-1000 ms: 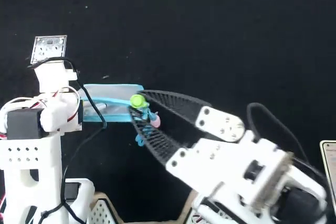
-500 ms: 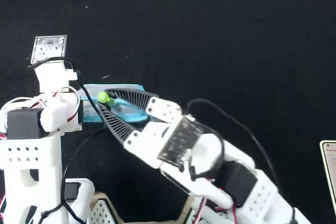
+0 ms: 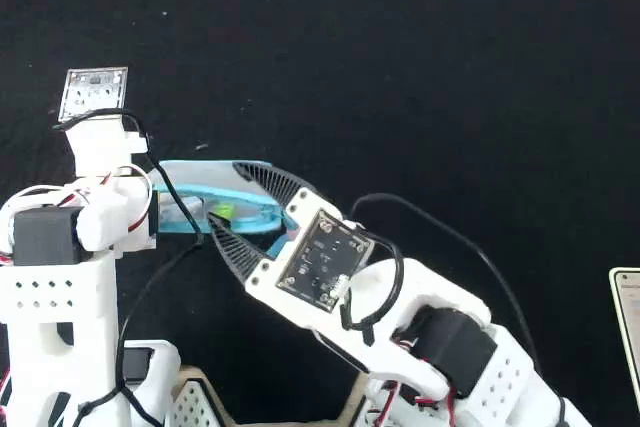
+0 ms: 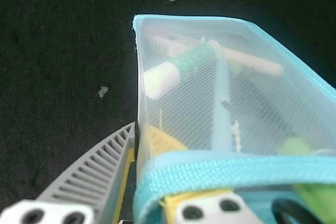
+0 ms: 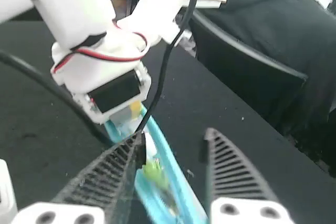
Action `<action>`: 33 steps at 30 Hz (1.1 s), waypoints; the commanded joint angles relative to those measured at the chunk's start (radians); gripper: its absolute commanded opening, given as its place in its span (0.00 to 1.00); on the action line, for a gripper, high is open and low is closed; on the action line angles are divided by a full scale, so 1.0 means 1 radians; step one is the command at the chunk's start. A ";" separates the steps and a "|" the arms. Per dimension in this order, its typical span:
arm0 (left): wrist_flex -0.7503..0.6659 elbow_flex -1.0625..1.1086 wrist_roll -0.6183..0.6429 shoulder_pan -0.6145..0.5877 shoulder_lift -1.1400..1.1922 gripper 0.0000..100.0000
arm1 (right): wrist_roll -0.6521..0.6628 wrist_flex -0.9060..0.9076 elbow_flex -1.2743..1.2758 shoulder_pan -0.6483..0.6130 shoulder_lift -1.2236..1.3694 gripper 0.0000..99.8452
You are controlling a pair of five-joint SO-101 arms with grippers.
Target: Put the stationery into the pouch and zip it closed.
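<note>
A black bench (image 3: 400, 67) is seen from above, with two white robot arms reaching in from its near edge. A light blue mesh pouch (image 3: 215, 192) lies on its side near the left of the bench, with its open mouth turned toward the right arm. The left pincer (image 4: 135, 153) is clamped on one end of the pouch, with a grey finger outside the mesh wall and a yellow-padded finger inside. Through the mesh show a white and green stick (image 4: 176, 69), a white pen (image 4: 247, 59) and a pale blue pen (image 4: 221, 103). The right pincer (image 3: 245, 209) sits at the pouch's other end, its two black ribbed fingers spread apart, one on each side of the opening. A bright green item (image 3: 222, 212) lies in the pouch mouth between those fingers, touching neither. The zip is not closed.
</note>
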 commanded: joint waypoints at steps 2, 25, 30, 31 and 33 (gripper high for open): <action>-0.029 -0.045 0.000 -0.015 -0.002 0.03 | 0.008 0.009 -0.039 0.015 -0.005 0.02; 0.006 -0.162 0.008 -0.004 -0.199 0.03 | 0.012 -0.471 0.328 -0.129 -0.002 0.03; -0.026 -0.101 0.008 0.007 -0.319 0.03 | 0.011 -0.470 0.329 -0.003 -0.002 0.03; -0.043 -0.077 0.008 0.027 -0.325 0.03 | 0.011 -0.466 0.326 0.012 -0.002 0.03; -0.068 -0.036 0.005 0.070 -0.327 0.03 | 0.011 -0.463 0.325 0.035 -0.002 0.05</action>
